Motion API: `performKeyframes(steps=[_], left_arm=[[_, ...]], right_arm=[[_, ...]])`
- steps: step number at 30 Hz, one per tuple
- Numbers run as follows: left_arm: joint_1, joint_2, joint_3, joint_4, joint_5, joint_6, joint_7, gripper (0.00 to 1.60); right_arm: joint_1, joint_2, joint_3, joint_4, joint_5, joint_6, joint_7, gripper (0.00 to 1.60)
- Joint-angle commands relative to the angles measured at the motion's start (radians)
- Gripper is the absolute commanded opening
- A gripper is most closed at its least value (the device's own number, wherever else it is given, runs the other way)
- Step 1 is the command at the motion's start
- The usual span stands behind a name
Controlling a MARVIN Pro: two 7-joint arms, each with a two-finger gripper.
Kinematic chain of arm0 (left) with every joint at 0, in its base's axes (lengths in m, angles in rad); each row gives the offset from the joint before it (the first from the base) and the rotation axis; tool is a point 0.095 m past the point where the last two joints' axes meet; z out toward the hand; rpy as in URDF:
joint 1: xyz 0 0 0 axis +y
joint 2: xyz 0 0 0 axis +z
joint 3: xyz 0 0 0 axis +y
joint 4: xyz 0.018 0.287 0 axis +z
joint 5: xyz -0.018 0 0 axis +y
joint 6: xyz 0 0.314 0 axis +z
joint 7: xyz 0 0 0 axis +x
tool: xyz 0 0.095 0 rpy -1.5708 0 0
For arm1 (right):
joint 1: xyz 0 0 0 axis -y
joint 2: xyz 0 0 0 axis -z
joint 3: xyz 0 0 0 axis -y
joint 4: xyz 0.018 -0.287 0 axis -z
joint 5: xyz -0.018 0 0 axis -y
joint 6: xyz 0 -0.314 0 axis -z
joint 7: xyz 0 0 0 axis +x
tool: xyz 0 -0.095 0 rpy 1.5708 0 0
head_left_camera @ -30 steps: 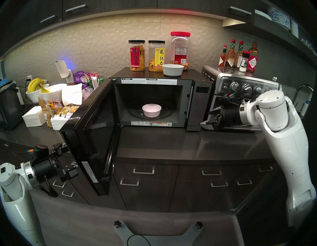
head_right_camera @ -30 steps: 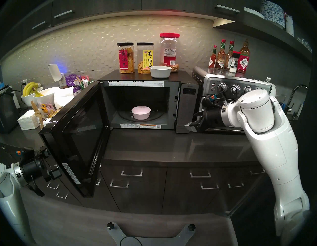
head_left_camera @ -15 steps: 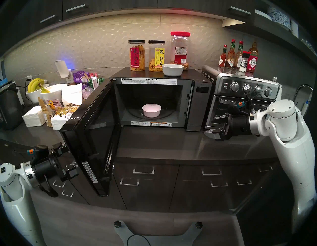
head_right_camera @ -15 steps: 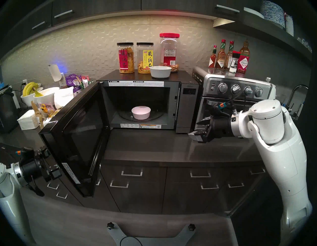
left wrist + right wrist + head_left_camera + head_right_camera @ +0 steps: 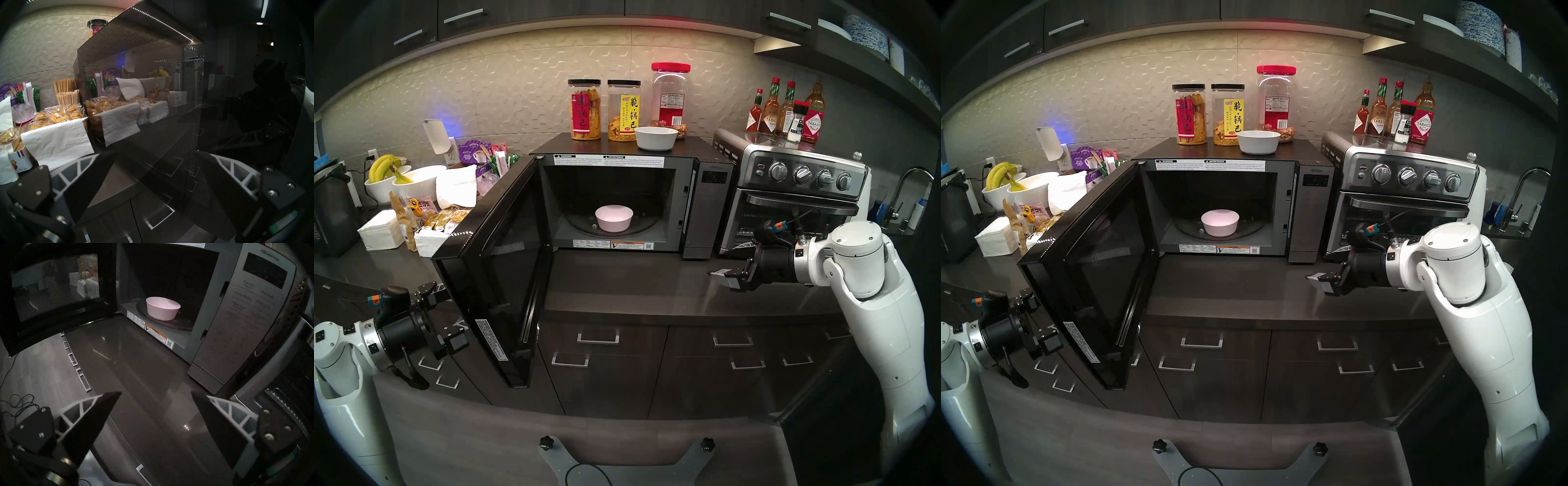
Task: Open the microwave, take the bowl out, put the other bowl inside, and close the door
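The microwave [image 5: 704, 203] stands with its door [image 5: 504, 271] swung wide open to the left. The pale pink bowl [image 5: 614, 220] [image 5: 1220, 224] [image 5: 162, 308] sits on the turntable inside. On the microwave's top stands the all-white bowl [image 5: 656, 138] [image 5: 1259, 142], in front of the jars. My right gripper [image 5: 724, 261] [image 5: 156, 394] hangs open and empty over the counter, right of the microwave and pointing left. My left gripper [image 5: 449, 312] [image 5: 155, 152] is open just behind the door's outer glass [image 5: 153, 101]; whether it touches I cannot tell.
A steel toaster oven [image 5: 795, 203] with knobs stands right of the microwave, sauce bottles [image 5: 785, 112] on top. Three jars [image 5: 622, 108] stand behind the white bowl. Snacks, napkins [image 5: 378, 234] and banana bowls [image 5: 398, 176] crowd the counter on the left. A sink tap [image 5: 911, 190] is far right.
My right arm has dropped from the toaster oven's knobs to low over the counter, gripper still open. The left arm, door and both bowls have not moved.
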Motion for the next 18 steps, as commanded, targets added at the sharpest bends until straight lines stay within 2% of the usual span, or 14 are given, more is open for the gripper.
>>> performKeyframes(steps=[1, 18], left_arm=[[0.001, 0.002, 0.001, -0.015, -0.008, -0.002, -0.011, 1.60], [0.001, 0.002, 0.001, -0.015, -0.008, -0.002, -0.011, 1.60]], right_arm=[[0.016, 0.012, 0.018, -0.005, 0.015, -0.020, 0.025, 1.60], [0.019, 0.017, 0.021, 0.000, 0.006, -0.029, 0.046, 1.60]])
